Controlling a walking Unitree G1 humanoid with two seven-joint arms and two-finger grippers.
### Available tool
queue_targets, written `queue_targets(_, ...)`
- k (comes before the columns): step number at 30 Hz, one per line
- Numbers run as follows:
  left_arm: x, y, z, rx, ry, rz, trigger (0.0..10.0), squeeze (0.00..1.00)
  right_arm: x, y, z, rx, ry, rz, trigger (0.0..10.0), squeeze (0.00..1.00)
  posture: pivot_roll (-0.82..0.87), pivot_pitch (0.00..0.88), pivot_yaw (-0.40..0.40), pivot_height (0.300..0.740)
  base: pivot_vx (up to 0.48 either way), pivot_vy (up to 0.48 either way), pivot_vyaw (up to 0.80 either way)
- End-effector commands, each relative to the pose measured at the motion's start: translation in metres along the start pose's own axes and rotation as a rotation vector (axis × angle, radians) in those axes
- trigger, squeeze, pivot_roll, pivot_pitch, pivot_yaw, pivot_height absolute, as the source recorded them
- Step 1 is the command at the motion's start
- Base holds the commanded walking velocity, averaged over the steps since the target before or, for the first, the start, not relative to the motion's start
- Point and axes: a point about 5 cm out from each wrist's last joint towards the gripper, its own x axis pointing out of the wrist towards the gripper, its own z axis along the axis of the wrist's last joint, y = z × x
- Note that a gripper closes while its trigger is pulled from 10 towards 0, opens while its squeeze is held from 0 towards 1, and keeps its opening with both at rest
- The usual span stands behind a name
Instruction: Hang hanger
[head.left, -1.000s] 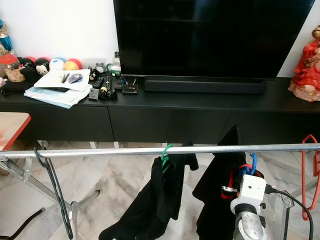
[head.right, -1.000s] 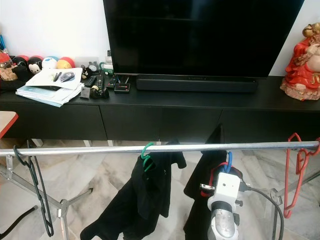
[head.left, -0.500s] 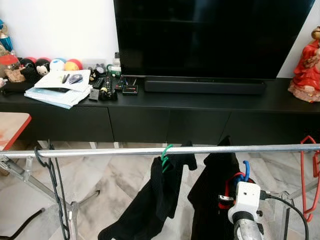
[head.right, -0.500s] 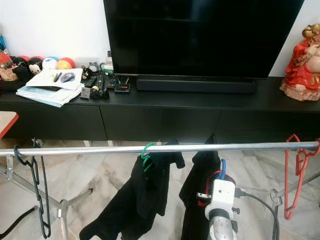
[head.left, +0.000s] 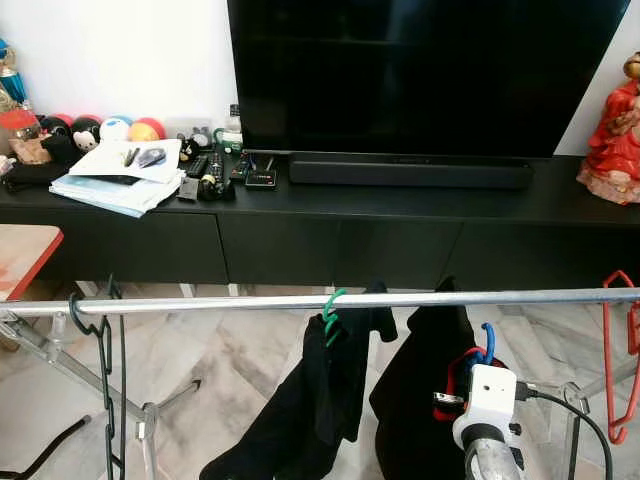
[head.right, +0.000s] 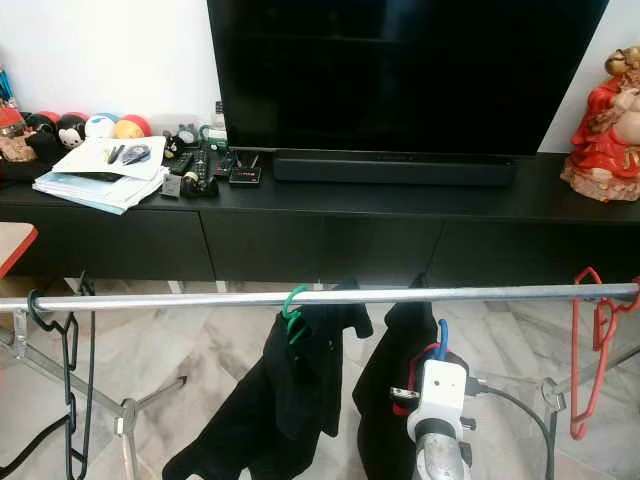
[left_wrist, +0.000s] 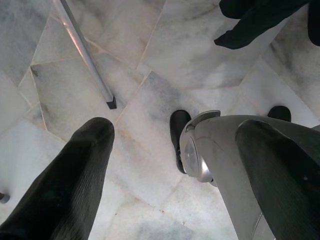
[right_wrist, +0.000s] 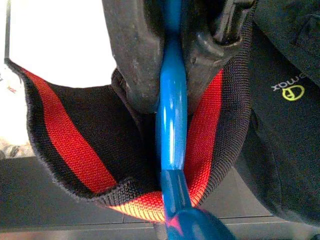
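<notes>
Blue hanger (right_wrist: 171, 120) is sitting clamped between the right gripper (right_wrist: 172, 55) fingers (right_wrist: 137, 50); left gripper (left_wrist: 165, 170) fingers (left_wrist: 65, 185) are hanging spread.

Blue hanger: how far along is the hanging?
Done: the green hanger with a black garment is on the rail. In hand: the right gripper clamps the blue hanger, carrying a black shirt, below the rail. Left: lift and hook it on.

Garments (head.left: 325, 400) on rail (head.left: 250, 302) before cabinet (head.left: 330, 240)
</notes>
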Motion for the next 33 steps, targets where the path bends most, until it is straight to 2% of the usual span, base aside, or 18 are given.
queue_targets(1,0.0,-0.003,-0.004,0.017,0.03,-0.011,10.0,0.0,0.001,0.0,0.009,0.015,-0.033,-0.008,10.0,0.0,0.12,0.047,-0.006,0.74,0.0,0.0,0.0)
queue_targets(7,0.002,-0.005,0.0,0.023,0.027,-0.017,10.0,0.0,0.001,0.002,0.007,0.027,-0.027,-0.011,10.0,0.0,0.12,0.048,-0.004,0.74,0.0,0.0,0.0)
queue_targets(11,-0.001,0.005,-0.003,0.021,0.033,-0.009,10.0,0.0,0.001,0.001,0.008,0.03,-0.028,-0.014,10.0,0.0,0.11,0.048,-0.004,0.74,0.0,0.0,0.0)
queue_targets(20,-0.001,0.006,-0.002,0.016,0.031,-0.01,10.0,0.0,0.002,0.002,0.009,0.031,-0.031,-0.01,10.0,0.0,0.12,0.046,-0.007,0.74,0.0,0.0,0.0)
queue_targets(33,-0.002,0.006,-0.005,0.008,0.031,-0.011,10.0,0.0,0.004,0.004,0.009,0.023,-0.025,-0.006,10.0,0.0,0.11,0.047,-0.009,0.74,-0.246,0.0,0.0)
